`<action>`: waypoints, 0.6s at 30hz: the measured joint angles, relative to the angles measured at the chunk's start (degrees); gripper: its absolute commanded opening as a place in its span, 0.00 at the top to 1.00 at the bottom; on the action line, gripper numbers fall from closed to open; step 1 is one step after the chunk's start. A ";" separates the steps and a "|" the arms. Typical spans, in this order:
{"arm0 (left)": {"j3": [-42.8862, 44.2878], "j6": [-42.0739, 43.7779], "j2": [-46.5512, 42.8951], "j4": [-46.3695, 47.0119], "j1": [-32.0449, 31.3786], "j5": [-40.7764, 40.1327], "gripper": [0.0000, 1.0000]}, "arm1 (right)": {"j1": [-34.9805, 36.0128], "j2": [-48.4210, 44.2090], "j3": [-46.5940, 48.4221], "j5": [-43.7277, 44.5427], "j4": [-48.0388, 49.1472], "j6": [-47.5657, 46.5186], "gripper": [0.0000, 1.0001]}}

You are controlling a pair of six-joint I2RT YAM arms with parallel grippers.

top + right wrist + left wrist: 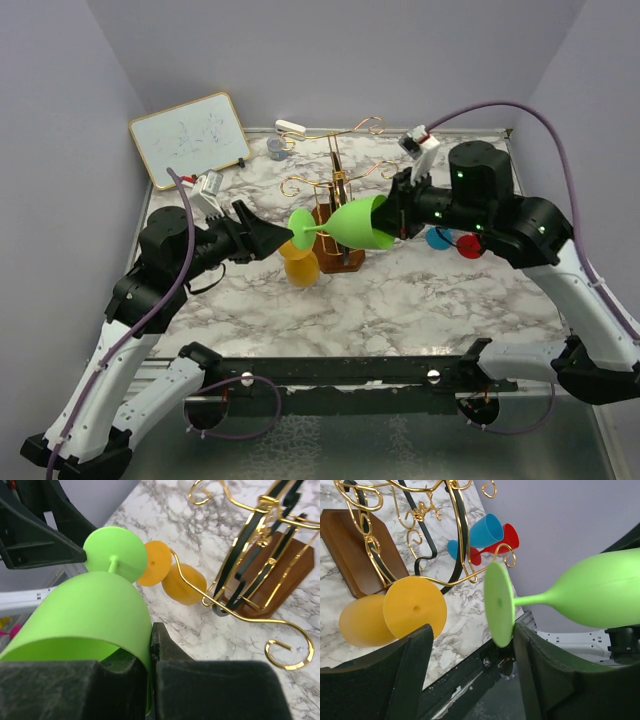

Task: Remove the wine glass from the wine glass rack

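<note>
The whiteboard (190, 136) is leaning against the wall at the rear left. The left claw (272, 240) is standing with its jaws apart, holding nothing, and the foot of the green wine glass (358, 224) is sitting in the gap between its fingers. An orange glass (300, 266) is hanging from a low arm of the wine glass rack (338, 190), which is standing on the marble tabletop (420, 300). The green wine glass is lying horizontal in the air, clear of the wire and just in front of the rack. The right claw (398, 215) is pinching the wall of its bowl at the rim. A blue glass (437, 238) and a red glass (469, 246) are standing beyond the right arm.
</note>
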 measured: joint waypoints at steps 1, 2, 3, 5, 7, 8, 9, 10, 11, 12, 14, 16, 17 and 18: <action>0.15 0.07 -0.09 -0.70 0.00 -0.44 0.32 | 0.09 -1.55 0.02 1.79 -0.48 0.42 0.99; 0.20 -0.04 -0.15 -0.87 0.00 -0.61 0.31 | 0.11 -2.69 0.07 3.19 -0.87 0.76 0.99; 0.44 0.13 -0.26 -1.16 -0.13 -0.76 0.31 | 0.17 -4.11 0.37 5.14 -1.92 1.03 0.99; 0.50 0.28 -0.55 -2.19 -0.09 -1.53 0.31 | 0.17 -6.47 1.40 9.20 -3.67 1.75 0.99; 0.50 0.33 -0.94 -3.13 0.04 -2.67 0.31 | 0.17 -8.48 2.99 13.79 -5.20 2.34 0.99; 0.50 0.33 -1.11 -3.50 0.04 -3.23 0.31 | 0.17 -9.18 3.93 15.82 -6.12 2.56 0.99; 0.50 0.35 -1.42 -3.96 0.07 -3.74 0.31 | 0.17 -9.81 5.27 19.52 -7.28 2.78 0.99; 0.50 0.35 -1.75 -4.42 0.07 -4.24 0.31 | 0.17 -10.14 6.21 22.97 -8.13 2.89 0.99; 0.50 0.35 -2.16 -4.81 0.07 -4.70 0.32 | 0.17 -10.23 6.99 26.21 -9.05 2.97 0.99; 0.50 0.37 -2.64 -5.25 0.07 -5.29 0.32 | 0.20 -10.43 7.72 30.42 -10.27 3.13 0.99; 0.57 0.48 -3.19 -5.90 0.07 -6.40 0.32 | 0.20 -10.40 8.39 39.85 -12.92 3.67 0.99; 1.51 0.83 -3.58 -7.52 0.07 -7.52 0.32 | 0.11 -9.55 7.80 48.65 -16.13 4.44 0.99; 2.21 1.07 -3.61 -8.28 0.07 -8.07 0.32 | 0.09 -8.92 7.15 51.63 -17.33 4.74 0.99; 2.86 1.33 -3.54 -8.90 0.07 -8.59 0.32 | 0.11 -8.33 6.47 53.83 -18.43 5.09 0.99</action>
